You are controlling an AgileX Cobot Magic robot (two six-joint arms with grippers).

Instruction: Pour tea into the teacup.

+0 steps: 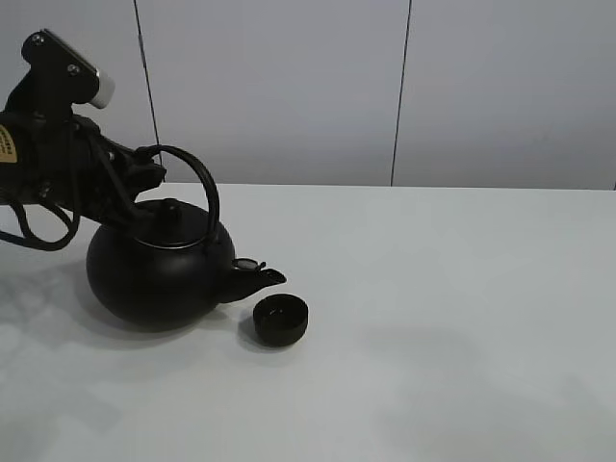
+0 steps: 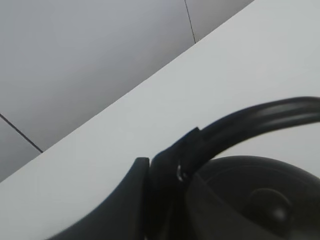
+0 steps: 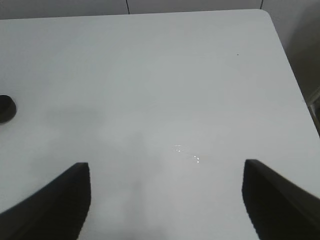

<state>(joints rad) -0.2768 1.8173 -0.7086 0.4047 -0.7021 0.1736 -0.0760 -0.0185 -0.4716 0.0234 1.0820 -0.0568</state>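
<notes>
The pour is under way, I judge: the big round black cast-iron kettle [image 1: 159, 274] is held tilted above the white worktop [image 1: 433, 318], spout tip over the small round black teacup [image 1: 280, 320], which stands near the front. The left gripper [image 1: 144, 178] is clamped on the kettle's arched handle [image 2: 260, 117]. Holding the tilt steady, with the spout kept right over the cup's mouth, seems wise. The right gripper [image 3: 165, 200] hangs wide open and empty, well to the right. Nothing blocks the pour.
</notes>
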